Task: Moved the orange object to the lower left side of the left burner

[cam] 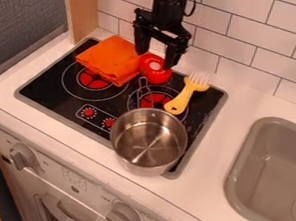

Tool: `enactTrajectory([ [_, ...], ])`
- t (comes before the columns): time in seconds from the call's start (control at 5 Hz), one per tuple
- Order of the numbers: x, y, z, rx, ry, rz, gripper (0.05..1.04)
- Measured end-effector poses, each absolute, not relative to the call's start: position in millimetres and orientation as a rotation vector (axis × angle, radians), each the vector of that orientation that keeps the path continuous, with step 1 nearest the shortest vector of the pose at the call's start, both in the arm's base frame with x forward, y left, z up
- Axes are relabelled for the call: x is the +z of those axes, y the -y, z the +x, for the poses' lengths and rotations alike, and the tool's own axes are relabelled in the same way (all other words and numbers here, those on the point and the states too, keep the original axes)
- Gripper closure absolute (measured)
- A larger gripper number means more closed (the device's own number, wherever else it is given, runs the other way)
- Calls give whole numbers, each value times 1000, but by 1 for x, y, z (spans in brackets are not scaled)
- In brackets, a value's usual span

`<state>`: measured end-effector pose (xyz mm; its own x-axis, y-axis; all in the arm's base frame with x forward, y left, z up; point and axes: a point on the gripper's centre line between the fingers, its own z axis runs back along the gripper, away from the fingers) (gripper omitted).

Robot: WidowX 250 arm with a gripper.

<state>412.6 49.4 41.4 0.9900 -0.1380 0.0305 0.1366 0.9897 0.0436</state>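
"Item one, gripper?"
"Black gripper [155,58], above the far edge of the stove [49,87]; jaws well apart, apparently holding nothing."
"Item two, orange cloth [109,59]?"
"Folded, far left of stove, overlapping the far side of the left burner [92,80]."
"Remaining stock?"
"Red object [155,69], just right of the cloth; yellow fork-shaped utensil [183,97], far right, tines pointing far; metal pot [148,140], one, upright, near right."
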Motion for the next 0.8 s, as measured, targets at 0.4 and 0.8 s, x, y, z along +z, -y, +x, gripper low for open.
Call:
enactTrajectory([
  [0.4,29,-52,413,-119,-6,49,85],
  [0.8,23,-48,407,-110,-27,26,303],
])
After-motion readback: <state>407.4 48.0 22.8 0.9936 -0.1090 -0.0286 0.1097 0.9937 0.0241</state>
